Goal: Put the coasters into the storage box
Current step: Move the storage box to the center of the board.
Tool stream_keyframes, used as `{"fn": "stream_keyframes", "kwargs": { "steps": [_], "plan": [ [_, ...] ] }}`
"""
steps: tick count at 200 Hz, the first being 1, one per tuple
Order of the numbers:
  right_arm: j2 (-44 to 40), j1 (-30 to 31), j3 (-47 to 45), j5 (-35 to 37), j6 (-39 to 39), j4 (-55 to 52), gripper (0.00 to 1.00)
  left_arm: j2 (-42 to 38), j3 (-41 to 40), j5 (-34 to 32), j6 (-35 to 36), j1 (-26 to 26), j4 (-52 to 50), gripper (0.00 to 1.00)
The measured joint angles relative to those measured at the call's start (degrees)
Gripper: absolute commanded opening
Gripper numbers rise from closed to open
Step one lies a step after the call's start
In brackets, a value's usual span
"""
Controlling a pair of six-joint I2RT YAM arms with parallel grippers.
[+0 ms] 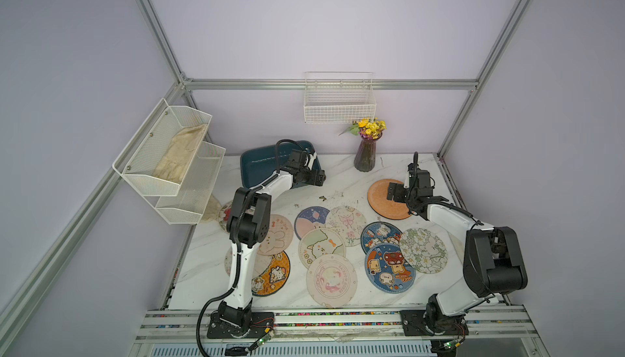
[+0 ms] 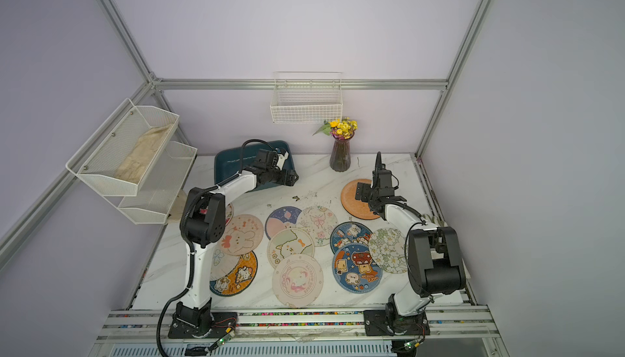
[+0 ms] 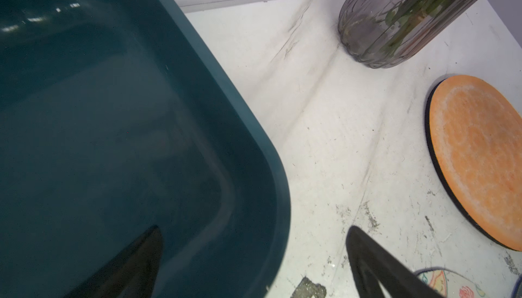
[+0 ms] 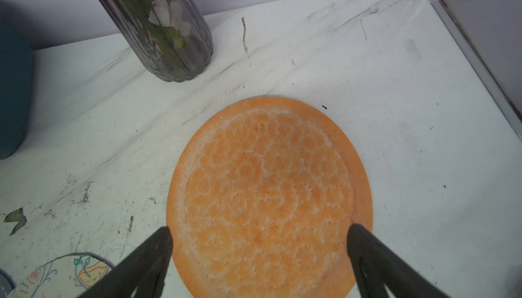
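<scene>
Several printed round coasters point(image 1: 331, 281) point(image 2: 297, 279) lie spread over the marble table, some overlapping. Apart from them at the back right lies a plain orange coaster point(image 1: 380, 205) point(image 2: 351, 205) point(image 3: 480, 155) point(image 4: 268, 183). My right gripper point(image 1: 394, 194) point(image 2: 362, 192) point(image 4: 260, 228) hovers over its near part, open, with nothing between the fingers. The dark teal storage box point(image 1: 257, 166) point(image 2: 230, 162) point(image 3: 113, 113) stands at the back left, and what I see of its inside is bare. My left gripper point(image 1: 319, 177) point(image 2: 292, 177) point(image 3: 254, 230) hangs open over its near right corner, holding nothing.
A glass vase of yellow flowers point(image 1: 367, 155) point(image 4: 169, 28) stands at the back between box and orange coaster. A white wire basket point(image 1: 339, 105) hangs on the back wall. A white mesh tiered shelf point(image 1: 169, 162) holding a cloth juts in from the left.
</scene>
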Motion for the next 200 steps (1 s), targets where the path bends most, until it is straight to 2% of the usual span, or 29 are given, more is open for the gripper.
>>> {"fn": "stream_keyframes", "kwargs": {
  "steps": [34,98,200],
  "plan": [
    [0.0,0.0,0.0,-0.28,0.02,-0.61,0.97,2.03,2.71,0.07,0.0,-0.76,-1.31,1.0],
    [0.0,0.0,0.39,-0.85,0.07,-1.29,0.97,2.08,3.04,1.9,-1.68,-2.21,-3.34,1.0],
    [0.0,0.0,0.39,-1.09,1.09,-1.36,0.97,2.08,4.87,5.88,-8.37,-8.79,-3.37,1.0]
  ]
}}
